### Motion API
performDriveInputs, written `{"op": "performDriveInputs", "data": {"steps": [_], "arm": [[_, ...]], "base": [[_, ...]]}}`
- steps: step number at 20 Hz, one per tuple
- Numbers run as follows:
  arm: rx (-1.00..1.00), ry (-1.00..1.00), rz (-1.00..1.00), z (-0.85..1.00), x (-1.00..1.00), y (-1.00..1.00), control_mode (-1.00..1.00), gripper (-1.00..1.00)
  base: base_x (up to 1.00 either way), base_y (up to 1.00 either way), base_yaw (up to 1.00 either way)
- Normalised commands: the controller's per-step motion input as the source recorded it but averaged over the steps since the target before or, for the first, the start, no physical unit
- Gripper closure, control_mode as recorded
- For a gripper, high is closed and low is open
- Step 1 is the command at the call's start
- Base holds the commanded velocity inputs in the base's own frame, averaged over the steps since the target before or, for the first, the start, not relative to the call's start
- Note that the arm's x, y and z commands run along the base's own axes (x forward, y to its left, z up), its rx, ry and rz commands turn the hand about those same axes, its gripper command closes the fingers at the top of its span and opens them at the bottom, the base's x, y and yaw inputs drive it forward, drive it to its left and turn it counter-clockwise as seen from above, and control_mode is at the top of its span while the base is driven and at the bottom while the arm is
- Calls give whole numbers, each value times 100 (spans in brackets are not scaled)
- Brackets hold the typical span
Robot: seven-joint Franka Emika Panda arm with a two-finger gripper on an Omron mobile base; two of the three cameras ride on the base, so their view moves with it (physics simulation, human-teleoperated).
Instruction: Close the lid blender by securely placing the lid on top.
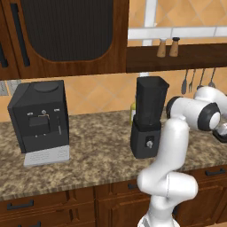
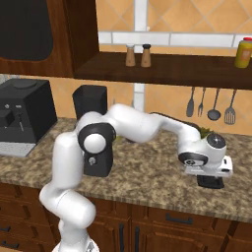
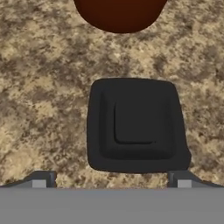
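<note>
The blender (image 1: 148, 119) stands on the counter with its dark jar open at the top; in the right base view its jar (image 2: 90, 105) rises behind my arm. The lid (image 3: 135, 124), a flat black squarish cap, lies flat on the granite counter to the right of the blender, also seen as a dark slab (image 2: 211, 183) under my hand. My gripper (image 3: 111, 180) hovers straight above it, open, with one fingertip (image 3: 43, 178) at each side of the lid's near edge. The hand (image 1: 220, 131) sits at the right edge of the left base view.
A black coffee machine (image 1: 40, 119) with a grey tray stands at the counter's left. A round brown object (image 3: 120, 15) lies just beyond the lid. Utensils (image 2: 211, 106) hang on the wall behind, and shakers (image 2: 138, 55) stand on the shelf above.
</note>
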Motion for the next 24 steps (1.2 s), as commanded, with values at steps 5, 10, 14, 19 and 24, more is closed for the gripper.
{"op": "performDriveInputs", "data": {"steps": [5,10,14,19,24], "arm": [[0,4,0,-4,58,0,-100,-100],[-1,2,0,-46,17,0,-100,-100],[0,0,0,-34,1,-13,-100,-100],[0,0,0,-10,0,-22,-100,-100],[0,2,0,-6,13,-22,-100,-100]], "base": [[0,0,0],[0,0,0],[0,0,0],[0,0,0],[0,0,0]]}}
